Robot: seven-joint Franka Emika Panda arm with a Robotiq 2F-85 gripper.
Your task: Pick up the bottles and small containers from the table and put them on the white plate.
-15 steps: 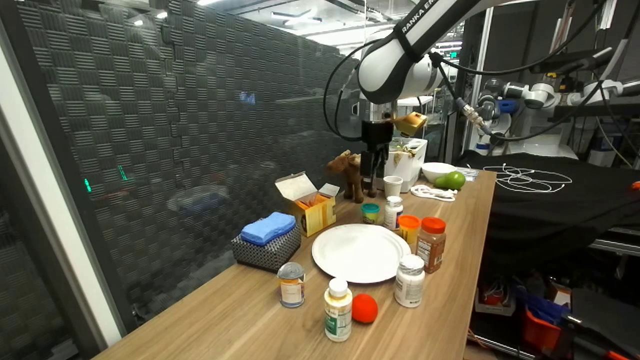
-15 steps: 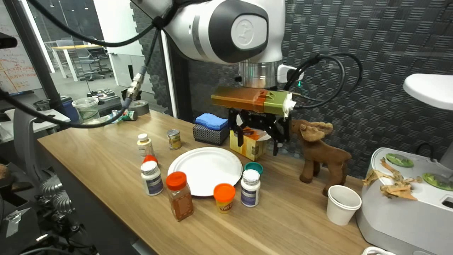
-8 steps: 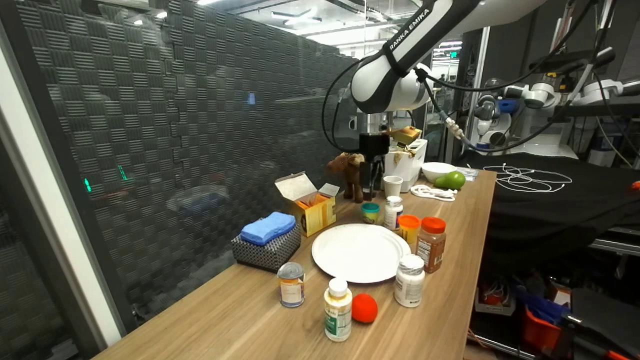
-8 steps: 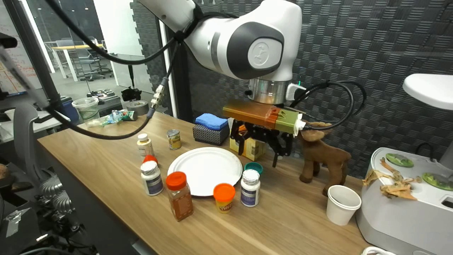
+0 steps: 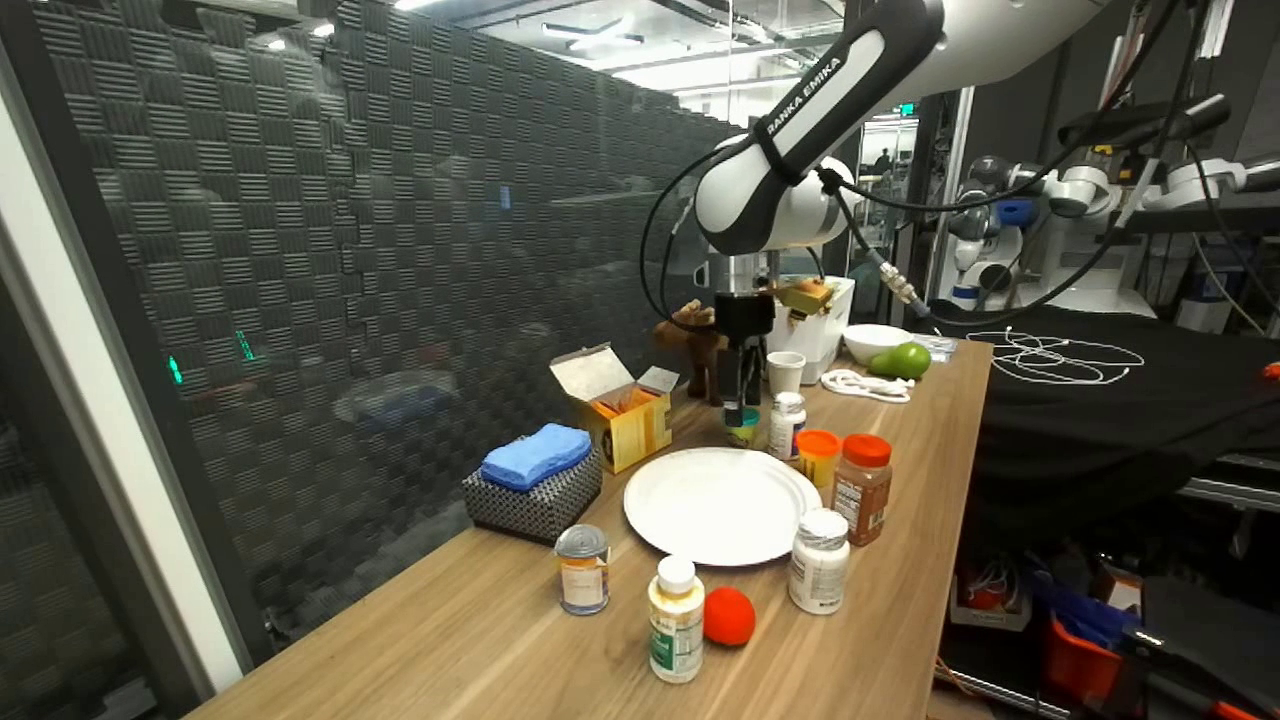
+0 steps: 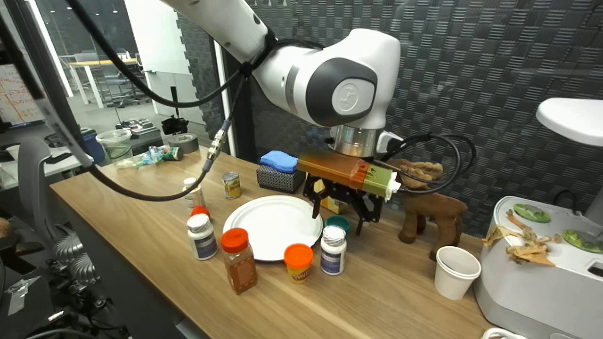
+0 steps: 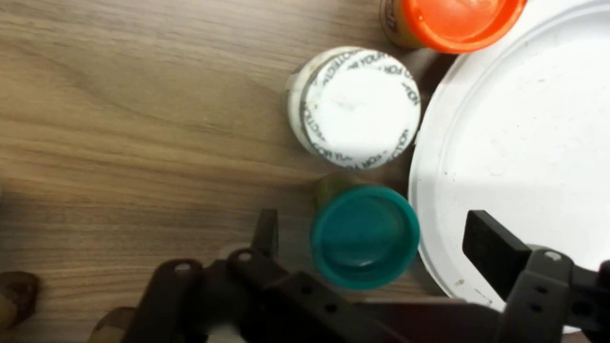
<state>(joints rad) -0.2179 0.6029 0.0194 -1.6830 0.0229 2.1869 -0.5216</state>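
Observation:
My gripper [image 7: 374, 233] is open, its fingers on either side of the teal-lidded jar [image 7: 364, 237] in the wrist view, touching nothing that I can see. In an exterior view it hangs just above that jar [image 6: 338, 221]. The white plate [image 6: 278, 226] lies flat and bare on the table [image 6: 377, 287]. Beside it stand a white bottle [image 6: 333, 256], an orange-lidded tub [image 6: 298, 268] and a red-capped brown jar [image 6: 241, 270]. Another white bottle [image 5: 820, 570], a green-labelled bottle [image 5: 677, 630] and a silvery can [image 5: 583, 575] stand round the plate's other side. All are upright.
A red ball [image 5: 730, 617] touches or nearly touches the green-labelled bottle. An open yellow carton [image 5: 635, 430] and a dark box [image 5: 540, 495] with a blue cloth stand along the wall side. A toy moose [image 6: 431, 207], paper cups [image 6: 454, 273] and a white appliance [image 6: 532, 282] stand beyond the gripper.
The gripper has come down to the teal-lidded jar, staying open, with the arm lowering above it. The bottles, jars, can and plate have not moved.

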